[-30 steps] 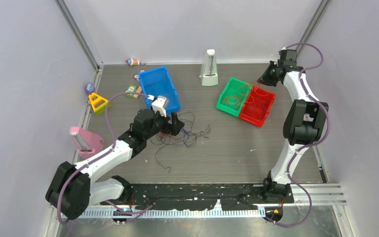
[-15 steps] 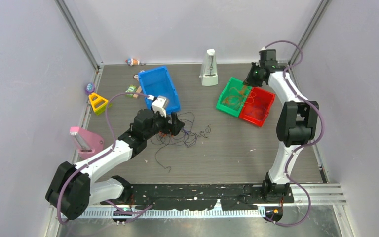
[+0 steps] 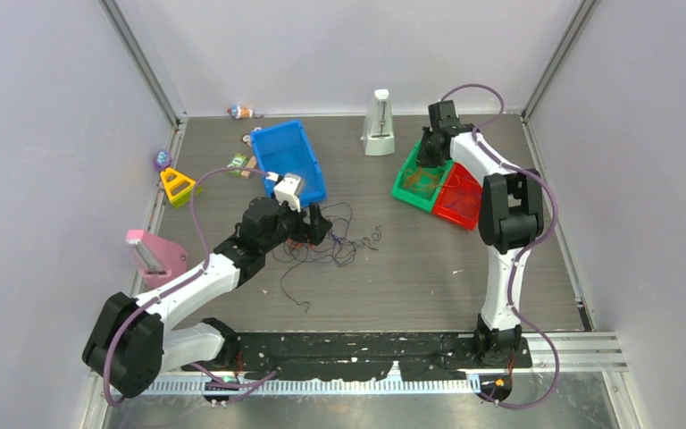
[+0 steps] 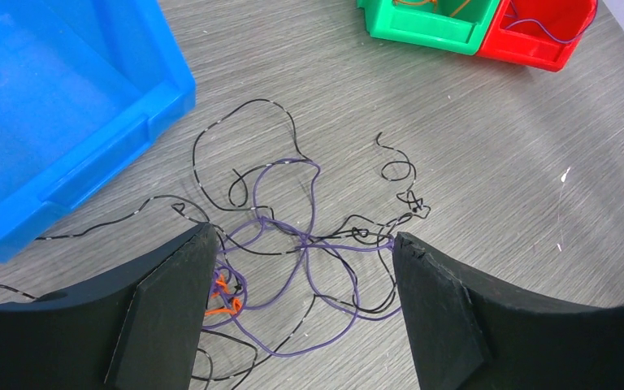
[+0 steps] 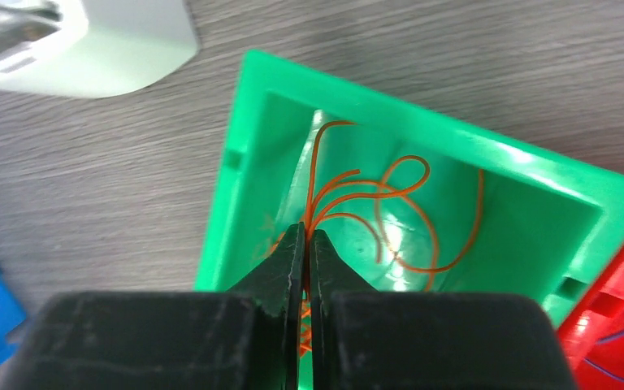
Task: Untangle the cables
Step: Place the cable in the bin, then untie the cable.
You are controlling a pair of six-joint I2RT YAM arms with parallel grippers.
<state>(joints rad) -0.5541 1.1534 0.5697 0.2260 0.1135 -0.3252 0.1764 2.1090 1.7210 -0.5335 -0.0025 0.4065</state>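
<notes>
A loose tangle of thin purple, black and orange cables (image 3: 326, 243) lies mid-table; in the left wrist view (image 4: 309, 244) purple loops cross black strands, with an orange knot (image 4: 226, 296) by the left finger. My left gripper (image 4: 301, 268) is open, held well above the tangle. My right gripper (image 5: 306, 236) is shut on orange cables (image 5: 390, 203) that curl in the green bin (image 5: 244, 162). In the top view the right gripper (image 3: 427, 164) hangs over the green bin (image 3: 408, 188).
A red bin (image 3: 462, 206) with a purple strand adjoins the green one. A blue bin (image 3: 290, 156) stands just behind the left gripper. A white metronome-like object (image 3: 379, 123) is at the back; small toys (image 3: 177, 186) and a pink holder (image 3: 154, 255) sit at the left.
The right arm has swung left from the back right corner, over the red bin, to the green bin. The left arm and the tangle have not moved.
</notes>
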